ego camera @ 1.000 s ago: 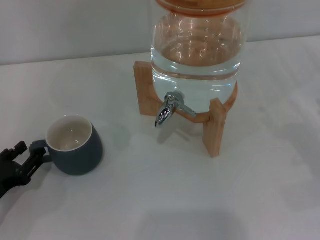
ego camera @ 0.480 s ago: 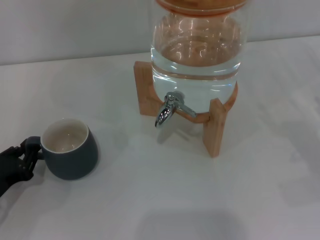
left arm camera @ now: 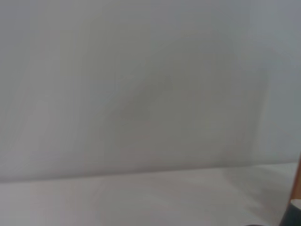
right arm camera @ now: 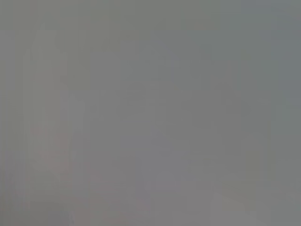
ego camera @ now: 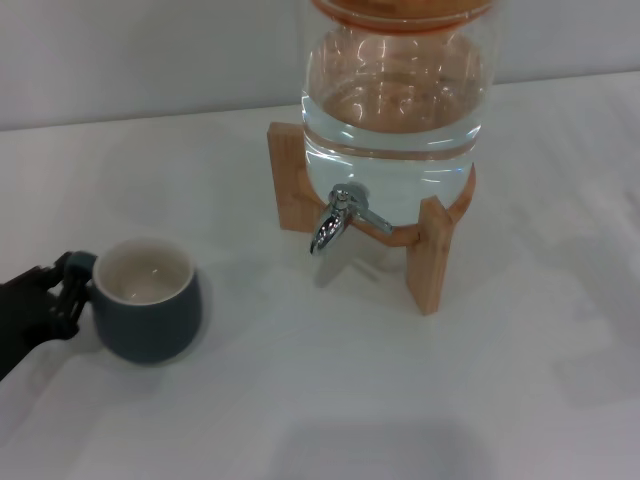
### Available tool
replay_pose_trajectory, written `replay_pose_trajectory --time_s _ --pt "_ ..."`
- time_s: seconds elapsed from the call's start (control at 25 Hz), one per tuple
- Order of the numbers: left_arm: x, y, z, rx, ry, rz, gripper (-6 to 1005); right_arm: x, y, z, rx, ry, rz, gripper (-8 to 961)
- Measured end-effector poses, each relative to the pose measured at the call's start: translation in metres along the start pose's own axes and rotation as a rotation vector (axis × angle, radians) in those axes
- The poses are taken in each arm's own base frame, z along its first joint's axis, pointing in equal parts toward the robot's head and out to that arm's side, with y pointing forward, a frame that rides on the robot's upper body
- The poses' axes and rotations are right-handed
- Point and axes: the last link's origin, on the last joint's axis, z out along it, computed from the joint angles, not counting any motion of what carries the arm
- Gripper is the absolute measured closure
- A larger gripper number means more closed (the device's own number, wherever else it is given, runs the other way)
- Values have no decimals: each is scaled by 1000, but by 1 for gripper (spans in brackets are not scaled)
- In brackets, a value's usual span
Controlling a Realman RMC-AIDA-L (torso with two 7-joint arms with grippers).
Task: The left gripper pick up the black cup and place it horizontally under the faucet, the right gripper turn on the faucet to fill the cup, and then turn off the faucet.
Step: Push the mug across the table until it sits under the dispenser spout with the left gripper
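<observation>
On the tabletop (ego camera: 300,400), the left gripper (ego camera: 68,292) has its fingers clenched on the black cup (ego camera: 147,312) handle; only the head view shows this, and the faucet (ego camera: 335,220).

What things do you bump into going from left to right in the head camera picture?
left gripper at the mug's handle → black cup → faucet → right leg of the wooden stand.
</observation>
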Motion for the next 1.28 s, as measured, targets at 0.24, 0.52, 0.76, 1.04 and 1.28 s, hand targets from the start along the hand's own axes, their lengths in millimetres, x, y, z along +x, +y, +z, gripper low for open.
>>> replay_pose_trajectory --time_s 0.24,0.52,0.76,1.04,1.28 --pt "10 18 23 -112 2 32 837 0 4 6 -19 -5 -1 143" --pt "12 47 54 -225 -44 63 837 -1 7 10 -34 -12 0 142" --pt "13 55 65 -248 -66 75 837 -1 8 10 -37 -14 3 142" --pt "15 69 82 -272 -82 112 837 -1 8 10 -39 -14 2 142" --pt "19 79 93 -290 -87 118 838 -1 8 10 -40 -15 2 142"
